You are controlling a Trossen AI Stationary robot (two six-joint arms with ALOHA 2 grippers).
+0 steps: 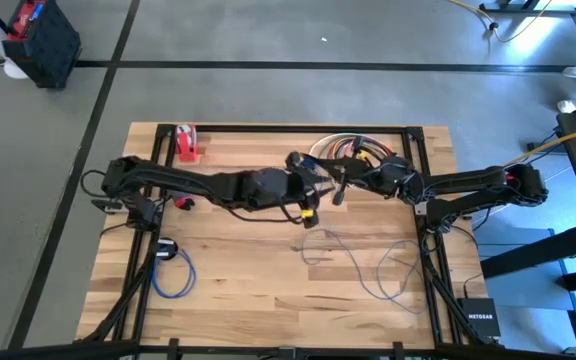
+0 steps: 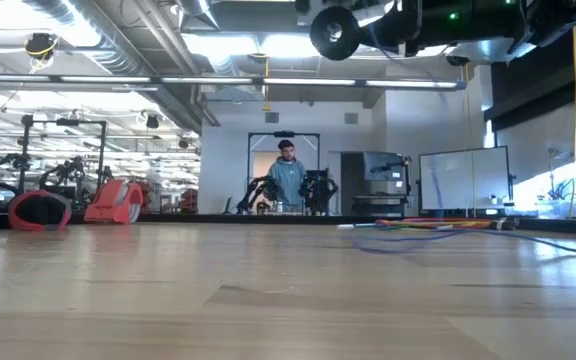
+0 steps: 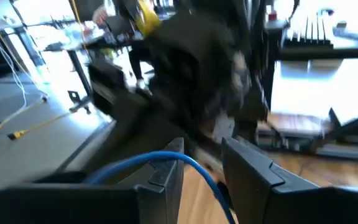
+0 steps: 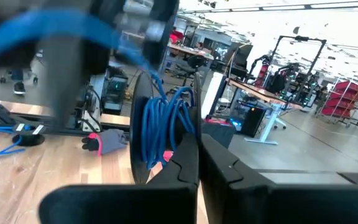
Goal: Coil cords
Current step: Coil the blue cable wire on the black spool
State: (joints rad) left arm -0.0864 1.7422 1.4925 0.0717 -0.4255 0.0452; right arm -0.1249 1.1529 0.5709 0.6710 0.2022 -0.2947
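Table (image 1: 268,290), wood, bare at centre.
Both arms meet high over 12 o'clock zone so cord can pass between them.
Right gripper (image 4: 197,140) clamped on rim of black spool wound with blue cord (image 4: 163,121).
Left gripper (image 3: 202,163) fingers apart, blue strand running between, likely guiding next turn.
Loose tail trails toward 4 o'clock.
Spare cords (image 1: 346,147) bunched at 1 o'clock.

Blue cord (image 4: 166,118), coiled on spool pinched upright.
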